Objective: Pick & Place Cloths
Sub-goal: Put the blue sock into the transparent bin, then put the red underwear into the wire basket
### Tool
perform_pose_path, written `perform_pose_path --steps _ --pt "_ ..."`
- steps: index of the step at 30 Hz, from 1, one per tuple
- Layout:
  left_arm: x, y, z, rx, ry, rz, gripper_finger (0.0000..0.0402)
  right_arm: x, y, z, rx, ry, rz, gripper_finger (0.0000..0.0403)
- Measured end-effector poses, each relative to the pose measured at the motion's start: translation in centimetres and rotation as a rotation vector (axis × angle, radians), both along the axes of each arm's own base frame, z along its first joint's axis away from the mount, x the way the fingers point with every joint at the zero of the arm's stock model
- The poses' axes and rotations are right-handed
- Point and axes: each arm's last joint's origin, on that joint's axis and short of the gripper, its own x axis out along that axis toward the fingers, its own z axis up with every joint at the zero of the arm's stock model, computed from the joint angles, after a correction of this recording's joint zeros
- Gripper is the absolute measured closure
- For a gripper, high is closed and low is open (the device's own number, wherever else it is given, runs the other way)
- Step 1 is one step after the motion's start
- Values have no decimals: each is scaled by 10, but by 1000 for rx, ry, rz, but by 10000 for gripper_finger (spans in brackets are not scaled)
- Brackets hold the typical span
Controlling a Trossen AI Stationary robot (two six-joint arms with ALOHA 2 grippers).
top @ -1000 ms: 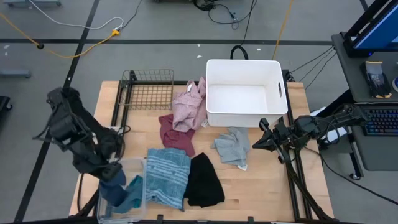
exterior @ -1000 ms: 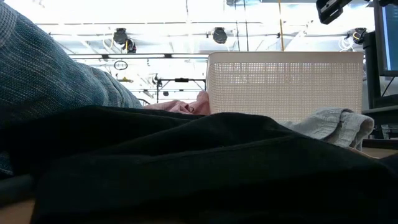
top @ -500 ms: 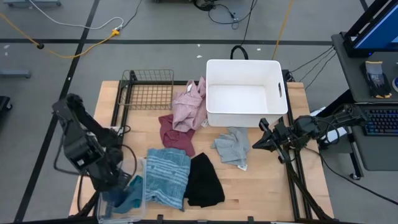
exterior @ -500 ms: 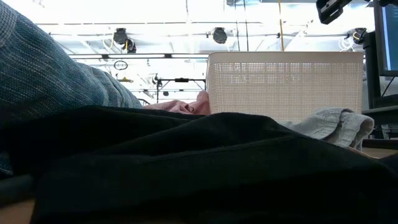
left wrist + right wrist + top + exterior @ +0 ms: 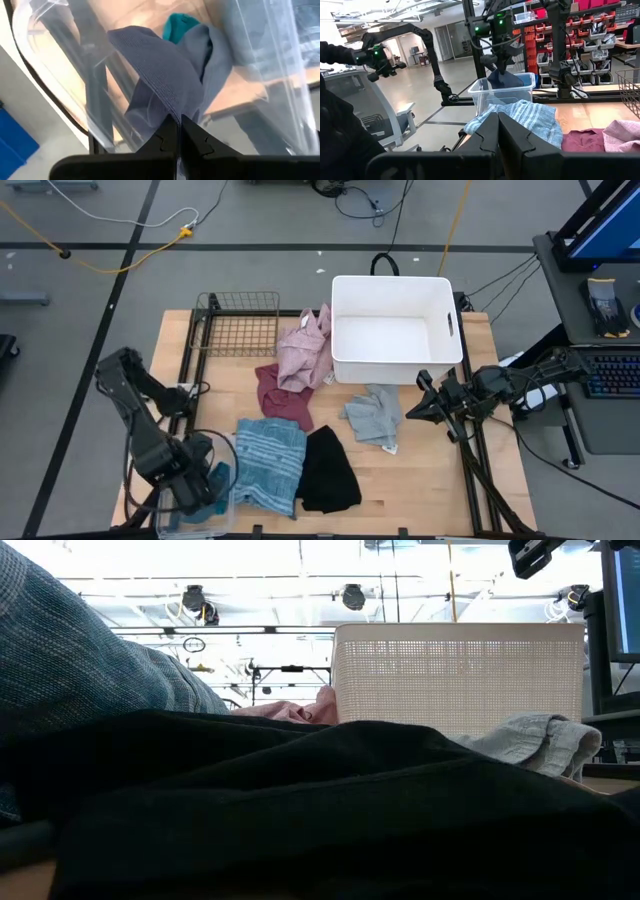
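The left gripper (image 5: 177, 127) is closed on a fold of a soft navy-blue knitted cloth (image 5: 165, 80), which hangs from the fingertips inside a clear plastic bin (image 5: 215, 450) at about 8 o'clock on the wooden surface (image 5: 420, 480). A small teal cloth (image 5: 180, 25) lies in the same bin, touching the navy one.

The right gripper (image 5: 497, 122) is held with its fingers pressed together on nothing, and it waits at the 3 o'clock edge of the surface.

The navy cloth is judged to be light and limp. It will sag and swing, so a pinch on a bunched fold should hold better than one on a thin edge.

Outside the bin, five cloths are counted on the surface:
- one blue-striped cloth (image 5: 270, 463), just beside the bin
- one black cloth (image 5: 328, 472) at 6 o'clock
- one maroon cloth (image 5: 283, 395) near the centre
- one pink cloth (image 5: 305, 348) at about 12 o'clock
- one grey cloth (image 5: 374, 417) at about 4 o'clock

One white plastic basket (image 5: 340, 330) stands at 1 o'clock and holds no cloth. One wire basket (image 5: 240, 325) is seen at 11 o'clock.
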Motion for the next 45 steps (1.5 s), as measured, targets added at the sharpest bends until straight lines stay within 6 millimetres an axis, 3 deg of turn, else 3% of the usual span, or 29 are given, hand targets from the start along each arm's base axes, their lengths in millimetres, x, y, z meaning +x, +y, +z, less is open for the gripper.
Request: perform_pose_path --steps 14,28,32,41,45 --pt "3 -30 -39 186 77 -105 397 0 0 1 2 -8 0 403" --pt "-2 -35 -41 221 44 -134 390 0 0 1 29 3 2 403" --pt "-2 -35 -41 219 44 -140 362 0 0 1 28 2 2 403" --pt "-3 -33 -39 202 41 -172 241 0 0 1 26 3 2 403" --pt "-6 -29 -30 126 69 -203 207 0 0 1 26 2 2 403"
